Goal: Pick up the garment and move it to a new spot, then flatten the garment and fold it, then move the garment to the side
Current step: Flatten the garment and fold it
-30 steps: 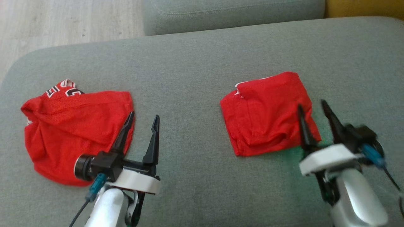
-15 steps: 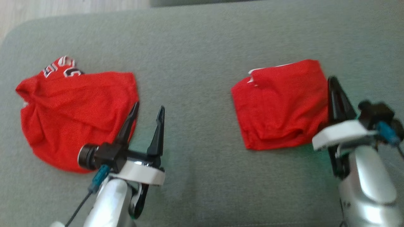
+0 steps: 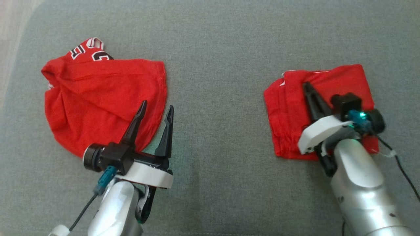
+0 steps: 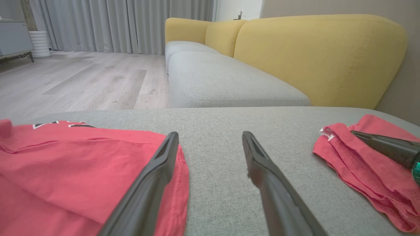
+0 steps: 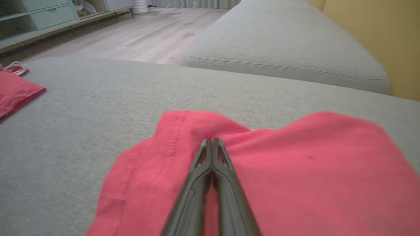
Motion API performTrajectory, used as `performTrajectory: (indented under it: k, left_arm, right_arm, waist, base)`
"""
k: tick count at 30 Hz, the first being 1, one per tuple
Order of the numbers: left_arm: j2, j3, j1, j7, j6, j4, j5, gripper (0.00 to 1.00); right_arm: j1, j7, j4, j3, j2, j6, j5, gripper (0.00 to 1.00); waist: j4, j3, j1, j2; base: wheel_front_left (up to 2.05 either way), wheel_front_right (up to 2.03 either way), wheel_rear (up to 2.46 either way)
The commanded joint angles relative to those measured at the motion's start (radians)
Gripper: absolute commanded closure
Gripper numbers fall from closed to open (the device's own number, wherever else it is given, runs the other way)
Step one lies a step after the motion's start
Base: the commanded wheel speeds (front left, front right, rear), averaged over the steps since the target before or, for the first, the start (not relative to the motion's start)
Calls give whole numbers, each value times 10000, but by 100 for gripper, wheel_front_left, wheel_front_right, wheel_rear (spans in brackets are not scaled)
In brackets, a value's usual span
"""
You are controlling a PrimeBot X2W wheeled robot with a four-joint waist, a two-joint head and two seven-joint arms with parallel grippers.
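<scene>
Garment [image 3: 285, 111], a folded red square, lies right on the grey sofa cushion [image 3: 216, 65]; it looks soft, light and limp, likely to sag open unless taken by its stacked edge. Right gripper [image 3: 306, 86] rests on top, jaws pressed together, and whether they nip a fold I can't tell. Left gripper [image 3: 157, 105] hovers, jaws spread, at the crumpled red jersey [image 3: 98, 95] on the left.

The folded square red cloth garment [image 3: 347, 78] is plain red with a thin white edge. The crumpled red mesh jersey [image 3: 98, 95] bears black-and-white lettering. The woven fabric sofa cushion [image 3: 223, 65] is grey-green, and the padded sofa backrest [image 4: 315, 55] is mustard yellow.
</scene>
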Motion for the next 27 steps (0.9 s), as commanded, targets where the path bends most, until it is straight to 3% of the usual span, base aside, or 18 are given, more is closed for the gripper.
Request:
performTrajectory:
  k: [1,6,14,19,27]
  left_arm:
    - [24,238,-348,-51,13,-283,60,0]
    - [15,295,-243,-51,42,-284,59,0]
    - [6,369,-89,-51,52,-329,89,0]
    - [5,492,3,-51,49,-373,99,0]
    - [0,707,315,-51,80,-509,41,0]
  right_arm:
    - [-172,-164,-131,462,139,-9,187,100]
    - [-45,2,587,1816,147,-9,954,100]
    - [-138,-71,1026,2015,149,-9,1890,100]
    - [14,-293,56,1228,147,-9,2051,100]
    - [1590,-311,-2910,-377,128,-9,1582,100]
  waist:
    - [8,-72,0,0]
    - [-94,-262,0,0]
    - [-492,-576,0,0]
    - [-834,-842,0,0]
    - [-1410,-1199,0,0]
  base:
    - [0,0,0]
    - [0,0,0]
    - [0,0,0]
    - [0,0,0]
    - [0,0,0]
